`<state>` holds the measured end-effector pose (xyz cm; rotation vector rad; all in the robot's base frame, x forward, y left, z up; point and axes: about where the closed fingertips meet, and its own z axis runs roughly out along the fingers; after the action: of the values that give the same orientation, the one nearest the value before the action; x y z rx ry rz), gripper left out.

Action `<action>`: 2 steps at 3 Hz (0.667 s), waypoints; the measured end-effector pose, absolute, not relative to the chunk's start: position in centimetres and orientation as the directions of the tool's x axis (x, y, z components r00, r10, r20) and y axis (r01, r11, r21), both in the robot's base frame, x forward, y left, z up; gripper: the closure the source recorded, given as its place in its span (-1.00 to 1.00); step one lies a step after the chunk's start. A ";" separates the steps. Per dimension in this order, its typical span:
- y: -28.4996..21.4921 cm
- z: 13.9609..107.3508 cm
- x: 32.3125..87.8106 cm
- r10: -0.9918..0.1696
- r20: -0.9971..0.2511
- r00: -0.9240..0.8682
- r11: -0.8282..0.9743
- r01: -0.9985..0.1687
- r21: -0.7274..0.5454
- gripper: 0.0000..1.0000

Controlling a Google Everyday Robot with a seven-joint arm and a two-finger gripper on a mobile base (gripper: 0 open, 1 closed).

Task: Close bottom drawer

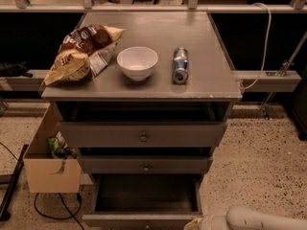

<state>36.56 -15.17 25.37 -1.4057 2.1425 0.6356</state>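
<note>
The bottom drawer (144, 195) of the grey cabinet (144, 138) is pulled out, showing its dark inside. Its low flat grey front (139, 220) sits at the bottom edge of the camera view. My gripper (194, 223) is at the bottom edge, right beside the right end of the drawer front. Its cream-coloured arm (259, 219) reaches in from the lower right. The middle drawer (144, 166) and the top drawer (143, 135) above stand shut.
On the cabinet top lie a chip bag (81, 51), a white bowl (137, 62) and a can on its side (180, 65). A cardboard box (48, 162) stands left of the cabinet, with a black cable (53, 210) on the speckled floor.
</note>
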 end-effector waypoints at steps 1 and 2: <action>-14.7 24.9 36.5 -0.699 -0.627 -0.345 0.352 -0.928 0.119 1.00; -11.9 21.4 36.4 -0.710 -0.607 -0.358 0.309 -0.932 0.189 1.00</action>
<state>36.35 -11.89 21.41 -1.4602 2.1701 0.7314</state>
